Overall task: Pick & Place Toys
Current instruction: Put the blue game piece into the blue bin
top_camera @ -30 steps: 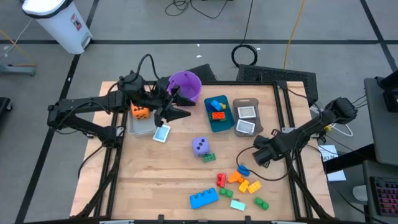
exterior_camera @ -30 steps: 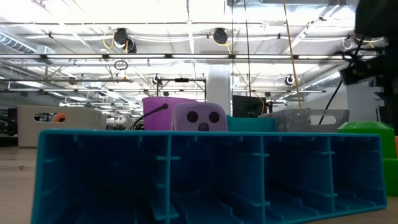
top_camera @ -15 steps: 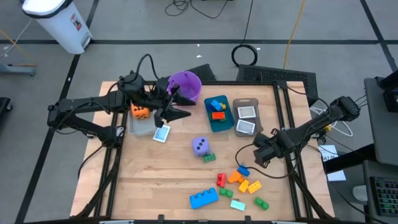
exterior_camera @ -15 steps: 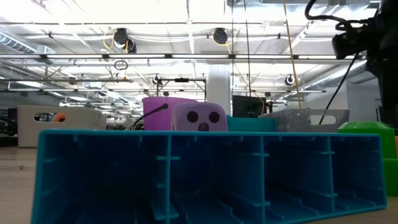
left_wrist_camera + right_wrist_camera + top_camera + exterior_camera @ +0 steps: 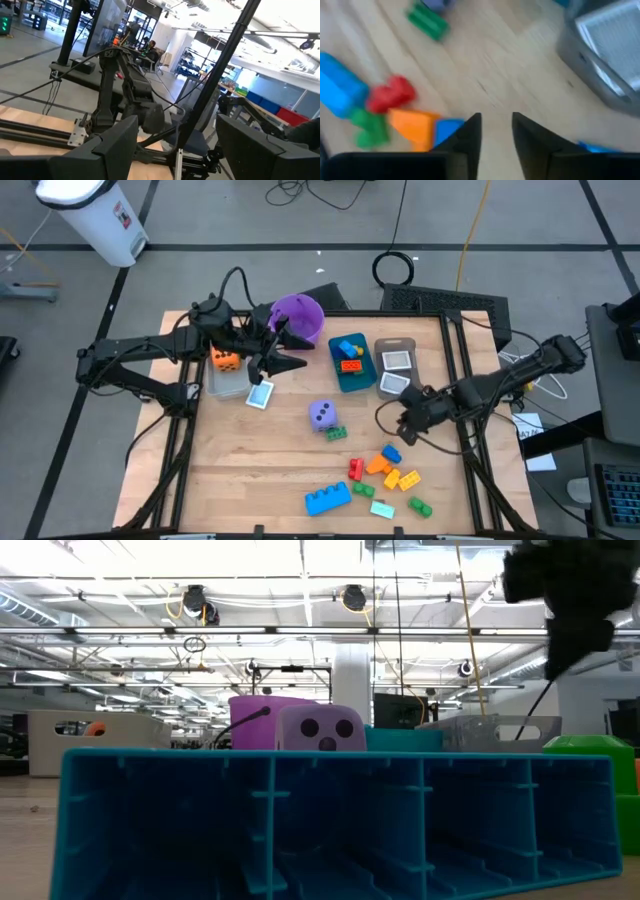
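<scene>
Right gripper (image 5: 403, 427) hangs over bare table just off the grey bin (image 5: 396, 370), at about 4 o'clock from table centre. Fingers stand a little apart with nothing between them, per the right wrist view. Left gripper (image 5: 283, 350) waits at 11 o'clock by the purple bucket (image 5: 300, 316), fingers spread and empty, above the picture card (image 5: 260, 394).

Loose toys cluster at 5 o'clock: small blue brick (image 5: 390, 453) nearest the right gripper, then orange brick (image 5: 379, 465), red brick (image 5: 355, 470), yellow bricks (image 5: 399, 478), green brick (image 5: 419, 506), long blue brick (image 5: 328, 498). Purple die (image 5: 322, 414) sits near centre with a green brick (image 5: 334, 432) touching it. Orange die (image 5: 226, 360) is in the clear bin (image 5: 228, 386); bricks are already in the teal bin (image 5: 353, 374).

Likely step: the right arm goes for the next brick, probably the small blue one. To do it well:
- widen the fingers more before descending; the current gap looks tight for a brick
- square the fingers across the brick's short sides
- blue and orange bricks touch, so come in from the free side or the neighbour gets dragged
- descend straight, close only at table level
</scene>
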`<state>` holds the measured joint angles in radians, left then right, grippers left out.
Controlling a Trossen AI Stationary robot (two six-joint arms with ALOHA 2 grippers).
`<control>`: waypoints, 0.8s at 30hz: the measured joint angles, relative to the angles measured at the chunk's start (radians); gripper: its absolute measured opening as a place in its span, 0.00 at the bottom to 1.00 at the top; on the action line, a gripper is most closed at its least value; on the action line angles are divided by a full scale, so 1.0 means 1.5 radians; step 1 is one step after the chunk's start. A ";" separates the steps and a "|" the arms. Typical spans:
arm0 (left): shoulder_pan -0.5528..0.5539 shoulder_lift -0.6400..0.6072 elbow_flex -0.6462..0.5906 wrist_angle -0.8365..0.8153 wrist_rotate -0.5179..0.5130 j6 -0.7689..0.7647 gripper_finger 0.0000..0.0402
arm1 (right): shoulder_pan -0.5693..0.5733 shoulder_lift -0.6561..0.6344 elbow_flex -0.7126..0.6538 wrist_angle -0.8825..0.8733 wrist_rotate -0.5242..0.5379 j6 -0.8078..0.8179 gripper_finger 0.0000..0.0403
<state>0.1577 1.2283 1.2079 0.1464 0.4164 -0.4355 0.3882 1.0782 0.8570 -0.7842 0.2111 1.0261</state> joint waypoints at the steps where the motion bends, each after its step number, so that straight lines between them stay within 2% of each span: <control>1: 0.000 0.000 0.000 0.000 0.000 -0.003 0.68 | -0.007 -0.003 0.000 0.018 -0.001 -0.002 0.30; 6: 0.000 0.000 0.000 0.000 0.000 -0.008 0.68 | -0.020 -0.004 0.000 0.131 -0.004 -0.001 0.45; 11: 0.000 0.000 0.000 0.000 0.000 -0.018 0.68 | -0.019 -0.002 0.000 0.268 -0.002 -0.039 0.52; 17: 0.000 0.000 0.000 0.001 0.000 -0.026 0.68 | -0.036 0.004 0.000 0.382 0.015 -0.091 0.55; 24: 0.000 0.000 0.000 0.002 0.000 -0.026 0.68 | -0.067 0.005 0.016 0.370 0.018 -0.145 0.54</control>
<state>0.1577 1.2285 1.2079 0.1497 0.4163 -0.4739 0.2882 1.0853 0.8807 -0.2290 0.2376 0.8087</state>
